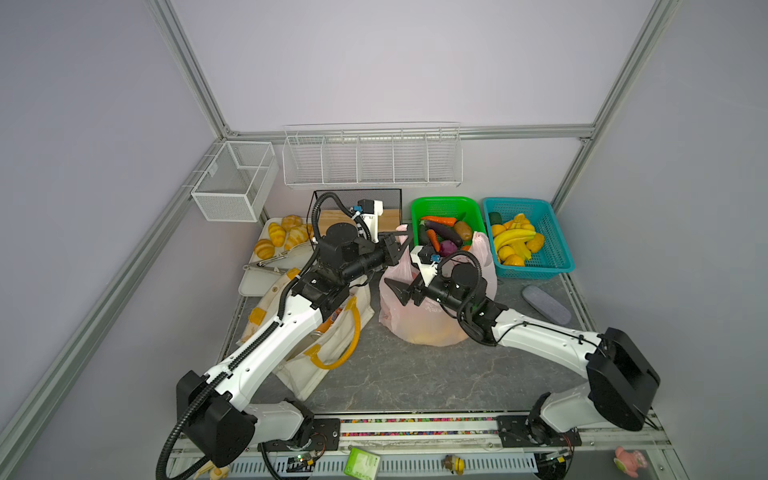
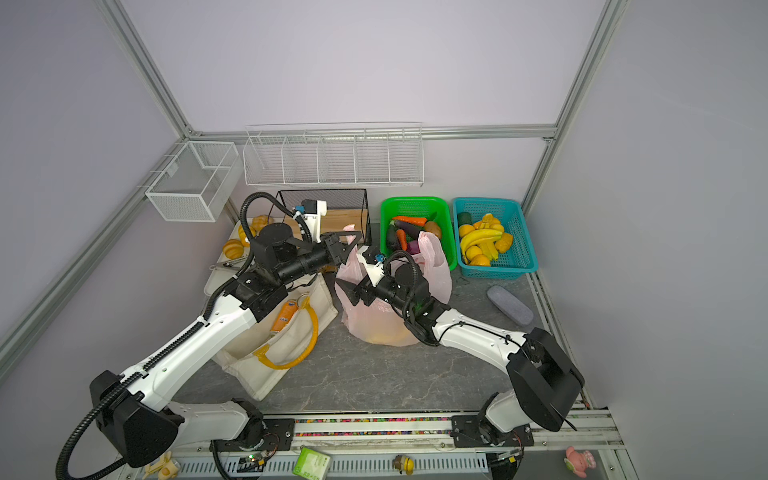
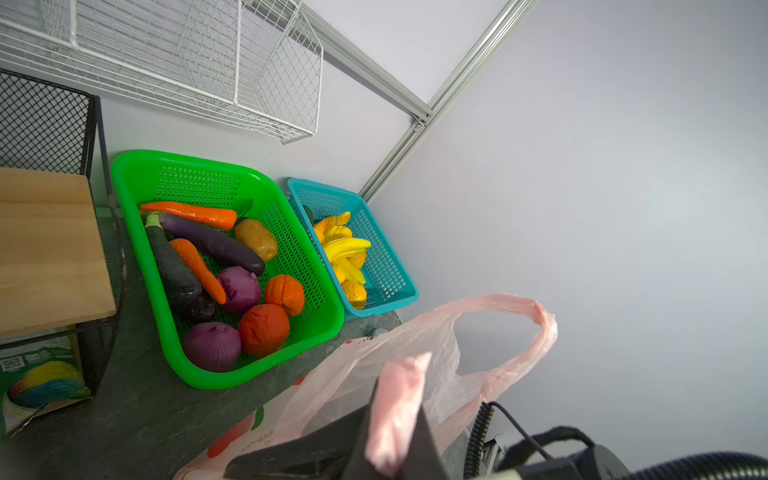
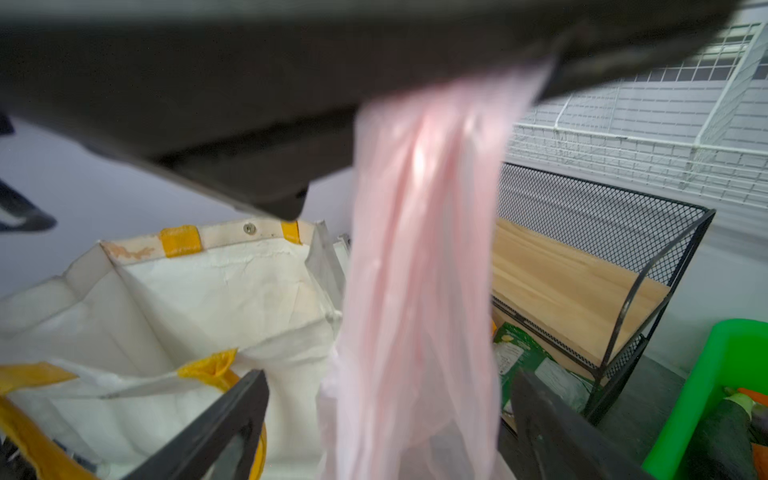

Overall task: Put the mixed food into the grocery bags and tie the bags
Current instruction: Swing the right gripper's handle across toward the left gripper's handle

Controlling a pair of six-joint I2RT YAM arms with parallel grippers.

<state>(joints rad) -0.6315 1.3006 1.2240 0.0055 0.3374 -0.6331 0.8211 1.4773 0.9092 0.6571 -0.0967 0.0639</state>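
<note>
Pink bag (image 1: 419,324) stands mid-table (image 1: 415,374), just beside the tote (image 1: 309,374); yellow-orange fruit (image 1: 432,337) shows through its lower wall.
Tote slumped, mouth open, left arm (image 1: 286,328) across it; orange can (image 2: 284,316) inside; rest of its contents hidden.
Left gripper (image 1: 402,246) clenched on one pink-bag handle, holding it up as a strand (image 4: 419,249); free handle (image 3: 536,320) stands as an upright loop.
Right gripper (image 4: 390,374) released, jaws wide, one on either side of the strand, not pinching it; right arm (image 1: 540,336) lies over the bag's front.
Green basket (image 1: 446,201) behind the bag: carrots (image 3: 191,214), aubergines (image 3: 212,245), onions (image 3: 239,289), potato (image 3: 256,239), tomato (image 3: 264,340).
Blue basket (image 1: 557,253) beside it: bananas (image 1: 513,239), oranges (image 1: 513,261).
Tray (image 1: 255,284) far left: croissants (image 1: 282,237), tongs (image 1: 268,262).
Black mesh rack (image 1: 357,199) with wood shelf (image 4: 561,286) behind the left gripper; grey case (image 1: 545,304) on the table right of the bag.
</note>
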